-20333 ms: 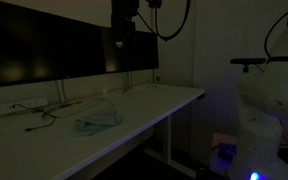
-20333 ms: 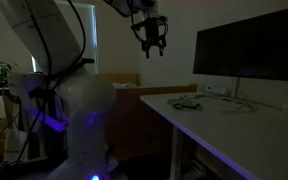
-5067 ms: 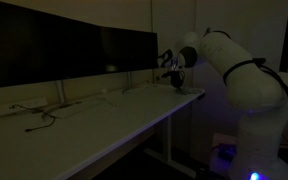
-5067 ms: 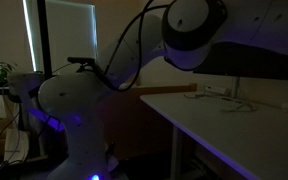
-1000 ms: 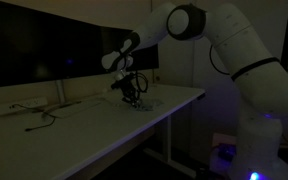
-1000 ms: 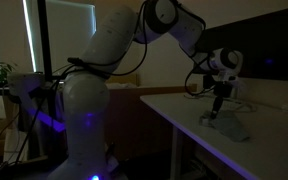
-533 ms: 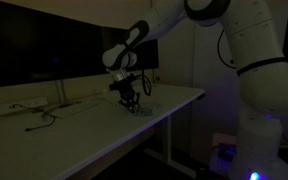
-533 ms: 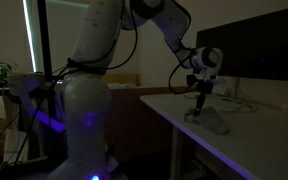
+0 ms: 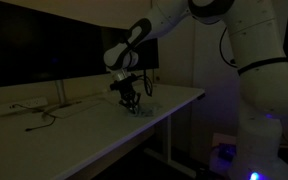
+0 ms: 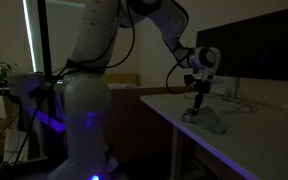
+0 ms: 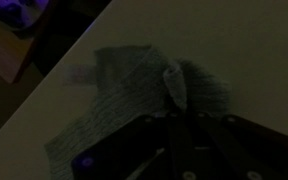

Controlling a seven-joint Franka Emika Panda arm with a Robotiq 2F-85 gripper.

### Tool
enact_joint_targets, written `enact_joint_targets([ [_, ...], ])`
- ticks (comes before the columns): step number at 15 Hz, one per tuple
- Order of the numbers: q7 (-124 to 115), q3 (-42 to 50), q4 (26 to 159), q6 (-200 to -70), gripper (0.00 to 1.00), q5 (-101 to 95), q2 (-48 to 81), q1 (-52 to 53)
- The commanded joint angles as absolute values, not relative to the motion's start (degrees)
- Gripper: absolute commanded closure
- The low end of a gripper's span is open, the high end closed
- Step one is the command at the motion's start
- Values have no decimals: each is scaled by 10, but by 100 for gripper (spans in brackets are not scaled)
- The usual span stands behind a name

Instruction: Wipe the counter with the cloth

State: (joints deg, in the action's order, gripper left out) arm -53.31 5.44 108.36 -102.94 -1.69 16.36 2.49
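Note:
The room is dark. In the wrist view a grey-blue cloth [image 11: 124, 95] lies crumpled on the pale counter [image 11: 244, 40], close to its edge, and a raised fold of it runs between my fingers. My gripper [image 11: 177, 112] is shut on that fold. In both exterior views the gripper [image 9: 130, 104] [image 10: 195, 108] points down at a slant onto the cloth [image 9: 141, 108] [image 10: 212, 121], which rests on the counter [image 9: 84, 125] [image 10: 234, 135].
Wide dark monitors [image 9: 64, 45] [image 10: 254, 50] stand along the back of the counter. Loose cables [image 9: 39, 115] lie toward one end. The counter's front edge and the floor beyond it [image 11: 24, 50] are close to the cloth. My own base [image 10: 79, 120] stands beside the counter.
Over the last second the gripper slid the cloth along the counter; in the last half second it has barely moved.

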Motion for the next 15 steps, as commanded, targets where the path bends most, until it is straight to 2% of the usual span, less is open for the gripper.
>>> enact_joint_targets([
  [1, -545, 50, 1072, -1043, 93, -11, 183, 22],
  [15, -561, -45, 982, -1071, 92, -18, 259, 146],
])
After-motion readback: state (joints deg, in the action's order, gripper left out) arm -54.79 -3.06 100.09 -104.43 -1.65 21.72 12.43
